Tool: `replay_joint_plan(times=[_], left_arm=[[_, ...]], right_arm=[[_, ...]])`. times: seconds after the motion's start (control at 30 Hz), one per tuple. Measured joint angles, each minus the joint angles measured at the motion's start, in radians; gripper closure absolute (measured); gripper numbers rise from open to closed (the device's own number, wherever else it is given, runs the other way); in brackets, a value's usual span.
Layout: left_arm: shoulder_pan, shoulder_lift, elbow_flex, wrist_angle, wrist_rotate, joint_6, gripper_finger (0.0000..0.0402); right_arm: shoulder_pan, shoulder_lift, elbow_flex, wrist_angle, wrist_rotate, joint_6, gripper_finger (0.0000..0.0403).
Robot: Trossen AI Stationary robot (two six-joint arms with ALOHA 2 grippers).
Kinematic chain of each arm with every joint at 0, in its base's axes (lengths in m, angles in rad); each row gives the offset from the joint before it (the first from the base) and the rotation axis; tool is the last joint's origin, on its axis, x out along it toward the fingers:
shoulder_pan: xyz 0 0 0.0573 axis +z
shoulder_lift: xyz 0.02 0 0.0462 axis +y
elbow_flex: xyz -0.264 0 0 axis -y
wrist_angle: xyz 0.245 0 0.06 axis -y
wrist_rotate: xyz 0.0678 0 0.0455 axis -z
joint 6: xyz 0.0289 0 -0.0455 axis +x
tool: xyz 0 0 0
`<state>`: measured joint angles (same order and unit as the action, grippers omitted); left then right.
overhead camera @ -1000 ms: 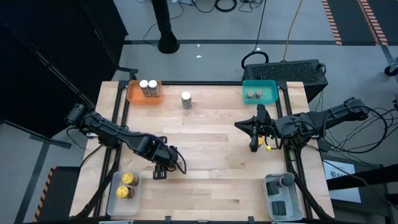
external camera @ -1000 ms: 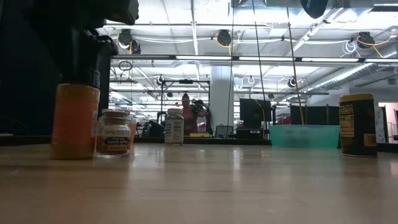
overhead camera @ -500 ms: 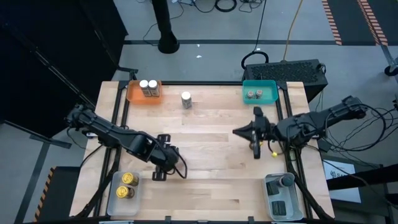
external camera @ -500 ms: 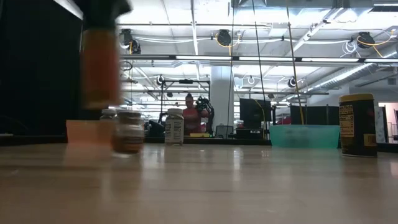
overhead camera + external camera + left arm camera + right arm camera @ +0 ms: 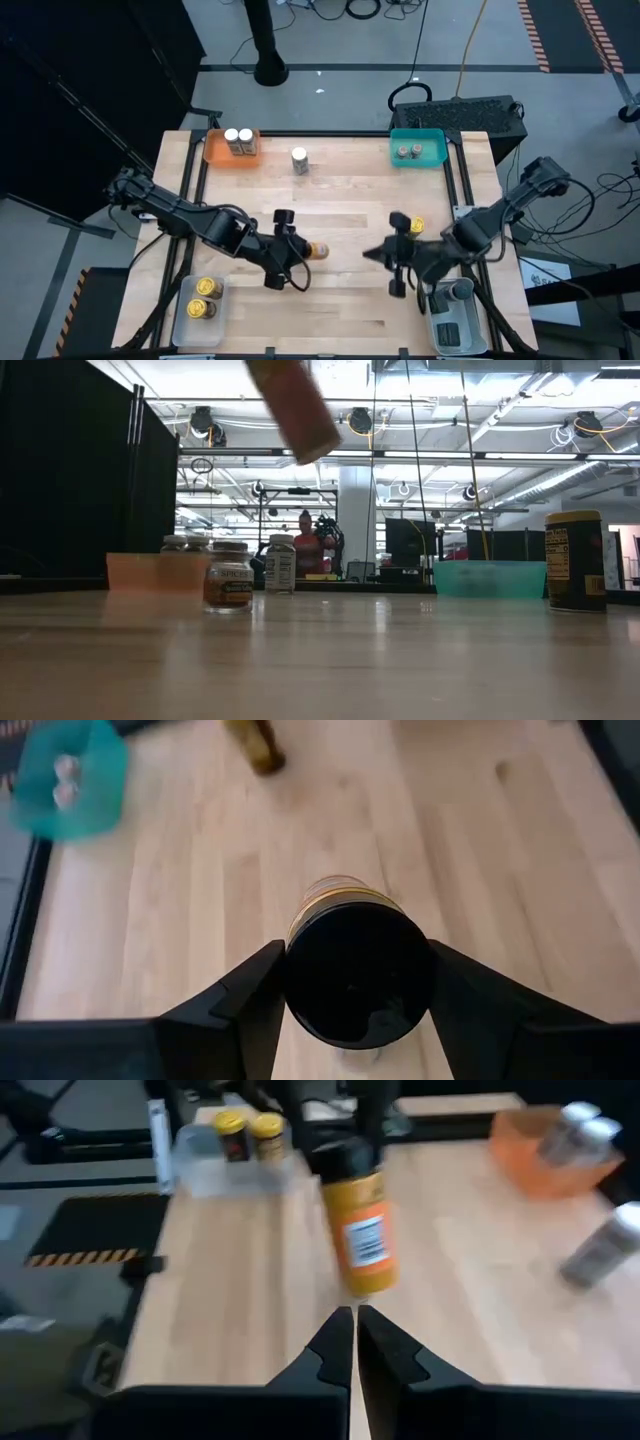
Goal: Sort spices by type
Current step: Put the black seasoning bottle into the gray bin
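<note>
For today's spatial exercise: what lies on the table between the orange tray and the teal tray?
In the high view, one white-topped jar stands alone on the bare wood between the orange tray and the teal tray, nearer the orange one.

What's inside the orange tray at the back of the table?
The orange tray holds two white-topped jars, side by side near one end. What is under the jars is hidden.

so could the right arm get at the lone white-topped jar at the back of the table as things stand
Probably yes. The right gripper is shut and empty, and the white-topped jar stands alone on bare wood between the orange tray and teal tray. It would need to open first.
</note>
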<state>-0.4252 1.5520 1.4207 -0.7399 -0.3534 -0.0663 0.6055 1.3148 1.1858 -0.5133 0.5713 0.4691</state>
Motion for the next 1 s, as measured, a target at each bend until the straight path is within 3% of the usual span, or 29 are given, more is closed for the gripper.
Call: replay_joint_plan(times=[0.17,0.37,0.57,0.7,0.83,1.0], left_arm=[[0.004,0.004,-0.040,0.243,0.017,0.116,0.0191],[0.022,0.094,-0.043,0.393,0.042,0.235,0.0191],[0.031,0.153,-0.043,0.422,0.028,0.256,0.0191],[0.035,0.158,-0.043,0.456,0.026,0.256,0.0191],[0.047,0.163,-0.043,0.425,0.149,0.197,0.0191],[0.052,0.211,-0.040,0.316,0.290,0.104,0.0191]], right_arm=[[0.042,0.068,0.000,0.005,0.058,0.043,0.0401],[0.033,0.132,0.000,0.005,0.115,0.027,0.0369],[0.015,0.160,0.000,-0.004,0.072,0.093,0.0288],[0.016,0.172,-0.002,-0.010,-0.022,0.086,0.0223],[0.020,0.162,-0.002,-0.021,-0.098,0.211,0.0187],[0.060,0.151,-0.001,-0.097,-0.157,0.359,0.0188]])
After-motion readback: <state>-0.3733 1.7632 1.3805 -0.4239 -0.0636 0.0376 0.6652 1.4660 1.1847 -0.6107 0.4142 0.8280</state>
